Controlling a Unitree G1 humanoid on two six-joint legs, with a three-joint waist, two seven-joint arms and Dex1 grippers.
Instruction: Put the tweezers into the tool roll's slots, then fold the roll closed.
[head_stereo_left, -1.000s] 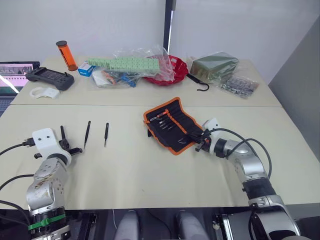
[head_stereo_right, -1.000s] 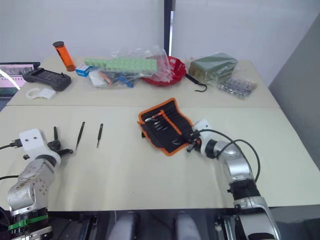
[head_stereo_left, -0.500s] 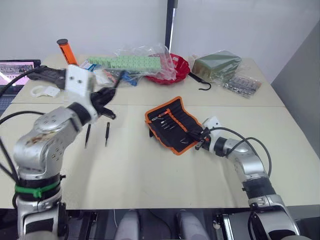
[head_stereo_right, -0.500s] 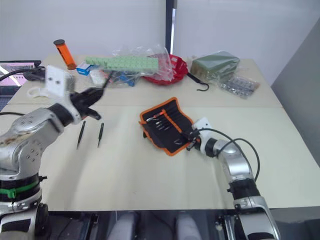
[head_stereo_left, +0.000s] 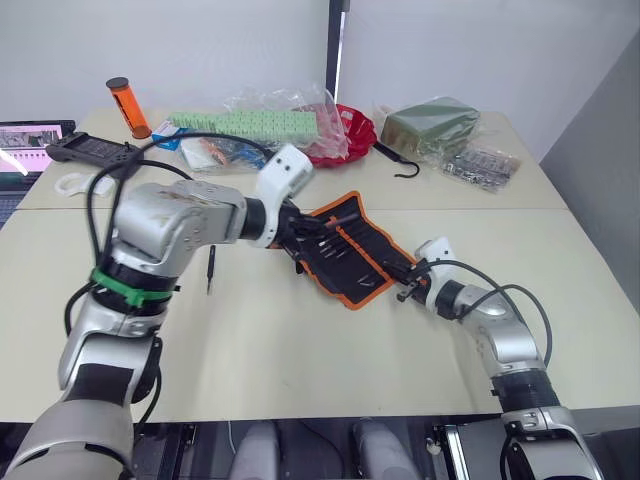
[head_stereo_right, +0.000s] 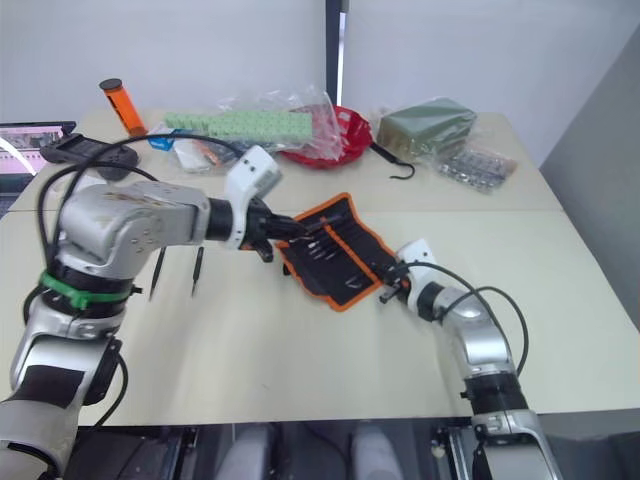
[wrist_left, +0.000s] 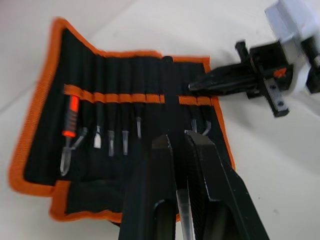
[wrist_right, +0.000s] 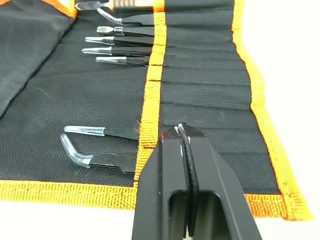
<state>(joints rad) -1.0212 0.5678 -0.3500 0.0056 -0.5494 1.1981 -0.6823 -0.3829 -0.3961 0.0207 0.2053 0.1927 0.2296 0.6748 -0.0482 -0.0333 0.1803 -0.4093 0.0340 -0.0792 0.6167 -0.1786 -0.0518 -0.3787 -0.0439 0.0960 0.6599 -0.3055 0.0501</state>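
The tool roll (wrist_left: 125, 130) is black with bright orange binding; the table (head_stereo_left: 300, 360) is pale cream.

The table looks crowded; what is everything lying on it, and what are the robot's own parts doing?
tool roll: one, black with orange binding, open at table middle
tweezers: two loose, black, left of the roll; one in the left gripper
orange tube: one, far left
red bowl: one, far middle
olive-green bag: one, far right
black hook: one, beside that bag
left gripper: over the roll, holding a tweezer
right gripper: shut on the roll's edge
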